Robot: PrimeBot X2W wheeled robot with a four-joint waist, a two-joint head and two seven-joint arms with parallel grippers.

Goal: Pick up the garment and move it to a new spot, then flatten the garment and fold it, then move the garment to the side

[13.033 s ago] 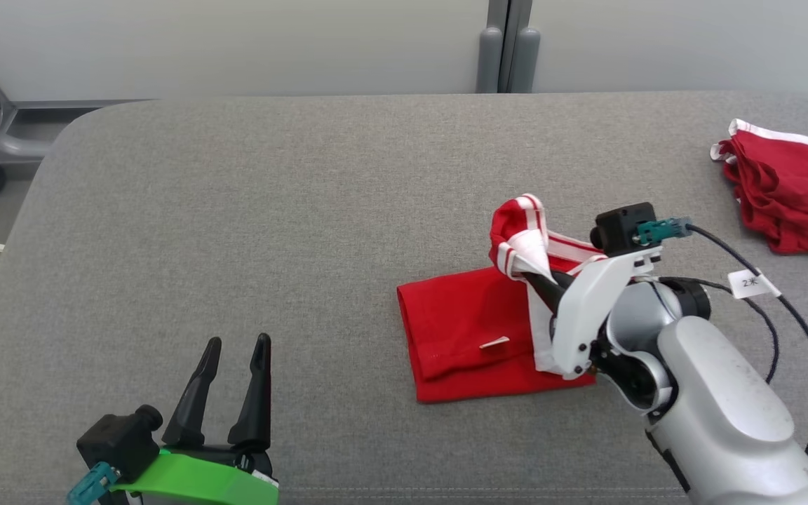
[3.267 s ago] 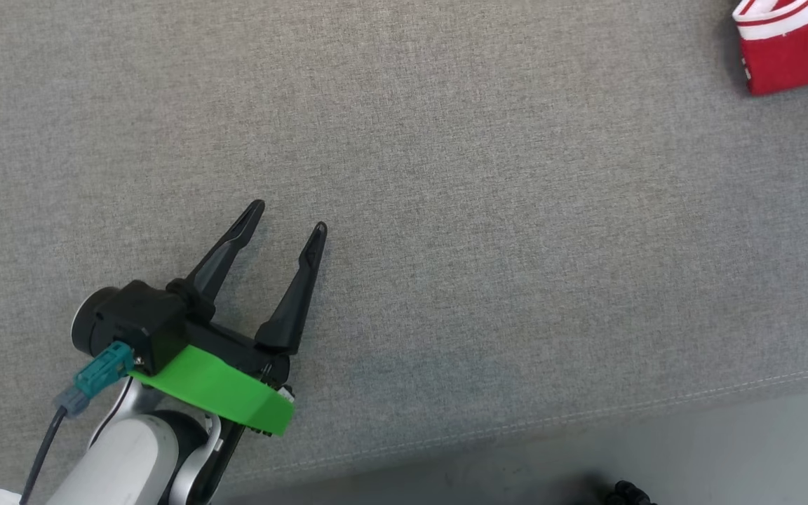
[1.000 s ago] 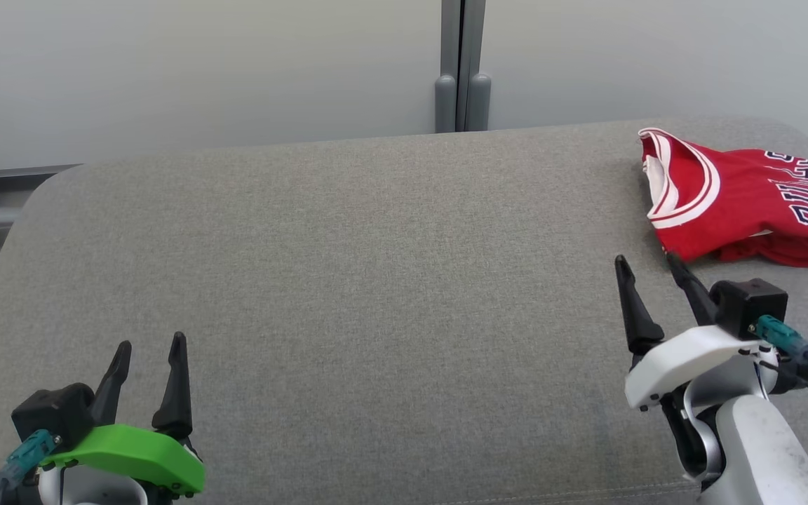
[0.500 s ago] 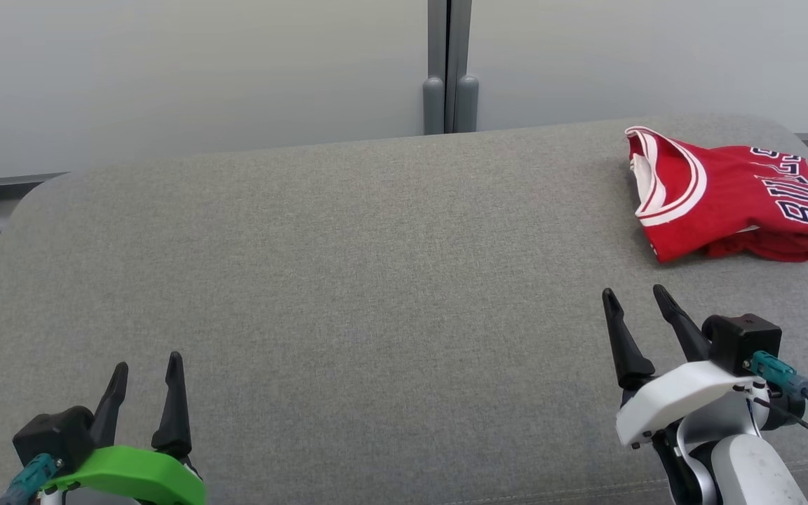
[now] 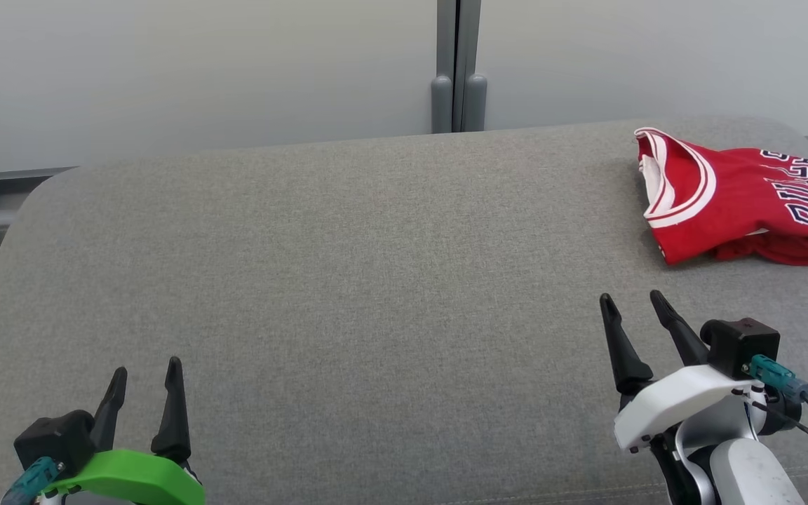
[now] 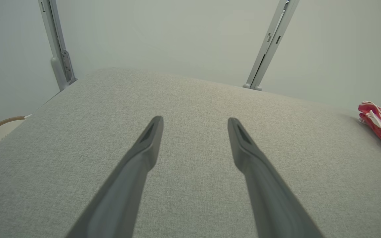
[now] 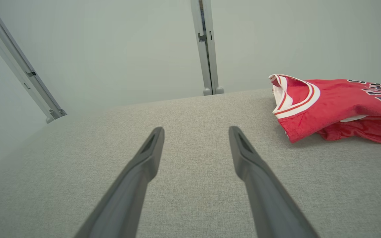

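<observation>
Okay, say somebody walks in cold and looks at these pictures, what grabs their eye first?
The red jersey with white trim and dark lettering stands out at once, lying folded at the far right of the grey padded surface. Next come the robot's two grippers at the near edge: the left gripper on its bright green mount at the lower left, and the right gripper on a white mount at the lower right. Both are open and hold nothing.
</observation>
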